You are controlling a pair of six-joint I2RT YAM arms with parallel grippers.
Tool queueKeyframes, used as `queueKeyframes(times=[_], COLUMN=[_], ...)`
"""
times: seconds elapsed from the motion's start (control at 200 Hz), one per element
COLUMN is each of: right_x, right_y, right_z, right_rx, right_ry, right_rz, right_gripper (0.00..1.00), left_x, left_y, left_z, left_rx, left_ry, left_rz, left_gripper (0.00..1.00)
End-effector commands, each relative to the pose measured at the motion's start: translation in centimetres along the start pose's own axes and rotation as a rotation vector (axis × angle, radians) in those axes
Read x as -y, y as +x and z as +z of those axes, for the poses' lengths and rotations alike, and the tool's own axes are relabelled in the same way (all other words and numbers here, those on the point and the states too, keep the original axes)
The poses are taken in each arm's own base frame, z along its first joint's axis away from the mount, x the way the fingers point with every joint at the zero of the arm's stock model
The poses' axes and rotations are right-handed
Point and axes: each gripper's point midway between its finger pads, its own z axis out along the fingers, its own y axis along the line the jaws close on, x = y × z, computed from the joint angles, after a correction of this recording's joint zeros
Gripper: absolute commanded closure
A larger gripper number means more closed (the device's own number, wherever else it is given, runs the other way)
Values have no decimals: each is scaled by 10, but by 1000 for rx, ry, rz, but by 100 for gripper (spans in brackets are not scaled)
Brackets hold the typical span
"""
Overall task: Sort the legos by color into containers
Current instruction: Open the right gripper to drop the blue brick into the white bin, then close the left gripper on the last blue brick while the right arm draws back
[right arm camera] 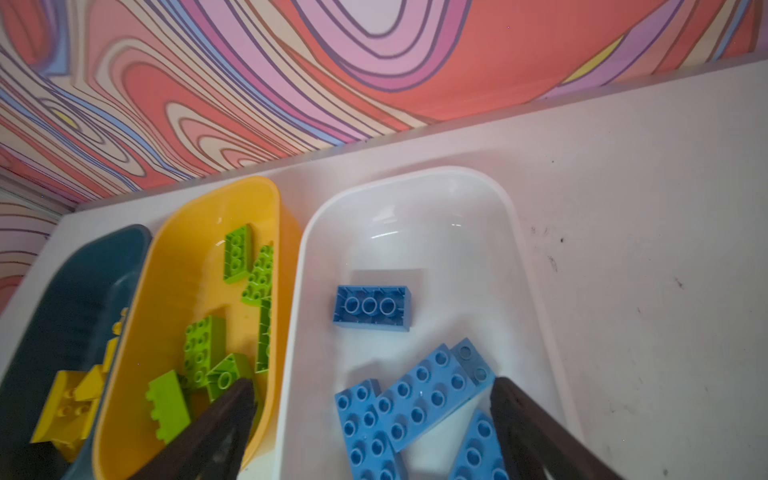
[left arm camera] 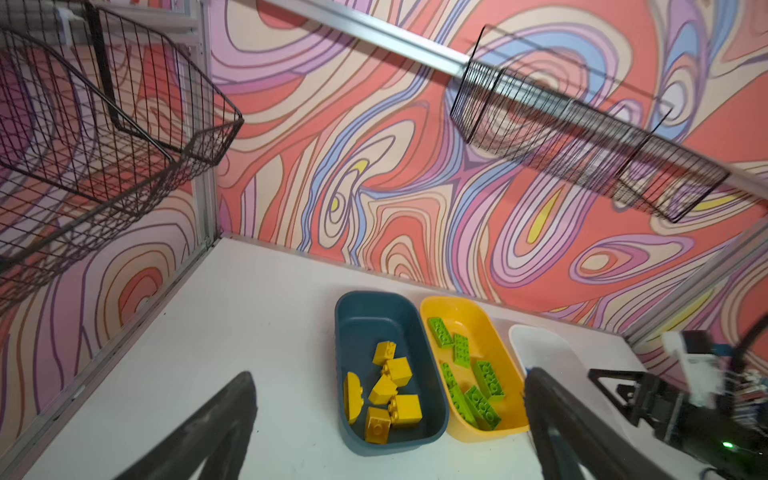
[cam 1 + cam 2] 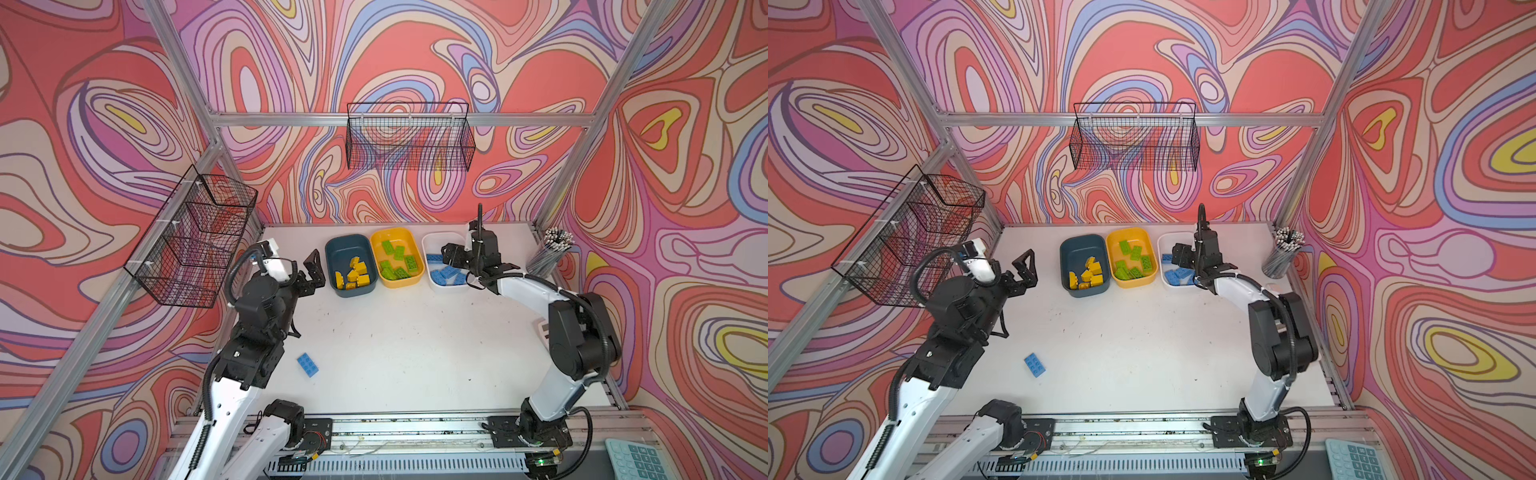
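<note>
Left claw (image 3: 318, 266), arm bent, gapes near the teal tub (image 3: 345, 249); right claw (image 3: 448, 257) gapes over the white tub (image 3: 432, 239).

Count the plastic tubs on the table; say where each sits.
3, in a row far back on the table: dark teal tub leftmost, yellow-orange tub middle, white tub rightmost. None looks hidden.

Middle of table (image 3: 415, 340): bare; one blue brick (image 3: 307, 365) lies at the front left.
Back edge: taken up by three tubs (image 3: 351, 245).
Back right corner: blocked by pen cup (image 3: 544, 262).
</note>
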Motion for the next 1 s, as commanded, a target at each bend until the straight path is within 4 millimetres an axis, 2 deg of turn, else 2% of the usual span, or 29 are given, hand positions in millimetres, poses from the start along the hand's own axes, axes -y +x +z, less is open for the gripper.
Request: queueKeyframes(times=[0.0, 0.07, 0.165, 0.26, 0.416, 0.606, 0.786, 0.996], right_x=[-34, -52, -83, -106, -127, -137, -121, -113], right_y=[-9, 12, 45, 78, 110, 120, 118, 120], right_z=[-28, -36, -48, -58, -69, -82, -90, -87], right_rx=[69, 45, 14, -27, -64, -46, 9, 26], right_ry=[-125, -173, -243, -310, -386, -445, -399, -363], right_rz=[38, 32, -15, -32, -35, 3, 18, 14], right_gripper=[7, 8, 8, 8, 8, 9, 9, 9], left_x=[-16, -22, -46, -67, -99, -123, -133, -145], left_y=[29, 54, 90, 115, 139, 181, 225, 260], left_z=[19, 27, 27, 15, -13, -43, -58, -68], left_rx=[-172, -306, -418, -464, -490, -619, -753, -826], left_ry=[-128, -192, -327, -436, -588, -740, -827, -906], left_rz=[-8, -23, -43, -78, -112, -153, -200, -210], left_gripper=[1, 1, 0, 0, 0, 0, 2, 10])
